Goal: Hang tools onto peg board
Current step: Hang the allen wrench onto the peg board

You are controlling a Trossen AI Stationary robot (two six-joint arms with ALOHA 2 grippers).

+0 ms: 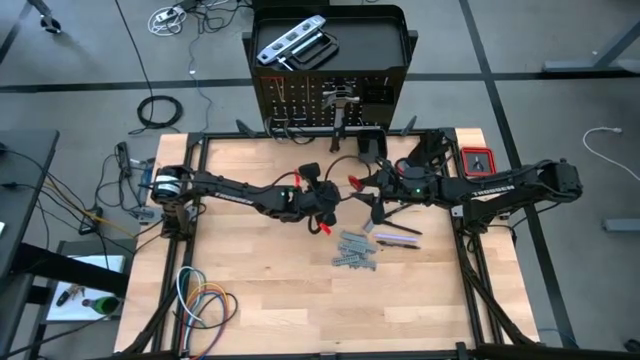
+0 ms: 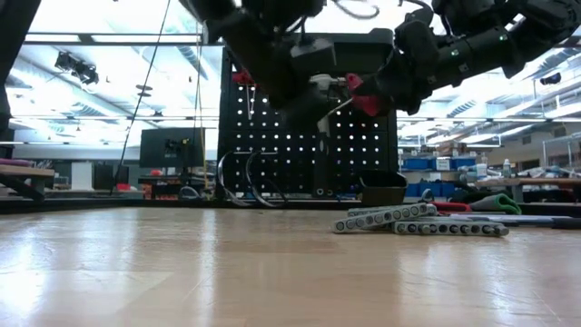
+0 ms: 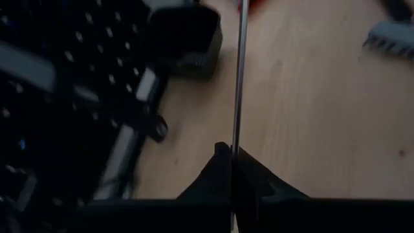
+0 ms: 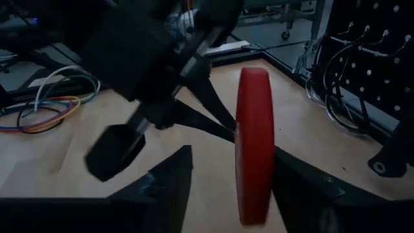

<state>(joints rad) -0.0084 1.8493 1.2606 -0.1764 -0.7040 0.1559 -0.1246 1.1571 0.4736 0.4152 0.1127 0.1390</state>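
Note:
A screwdriver with a red handle and a thin metal shaft hangs above the table's middle, in front of the black peg board. My left gripper, coming from the table's left, is shut on the shaft. My right gripper, coming from the right, stands open with the red handle between its fingers. Grey beams with rows of holes lie flat on the wood nearer the front. A hammer hangs on the board, and a silver level lies on the stand's top tray. My left gripper pinches the thin shaft between its two fingers. The shaft runs on past the fingertips toward the red handle, roughly along the fingers. The screwdriver is clear of the table. My right gripper: the handle stands close to one open finger; whether they touch I cannot tell.
A small black box sits on the table at the peg board's foot. A coil of coloured cables lies at the front left. A red box sits at the far right, and a purple-handled tool lies by the grey beams.

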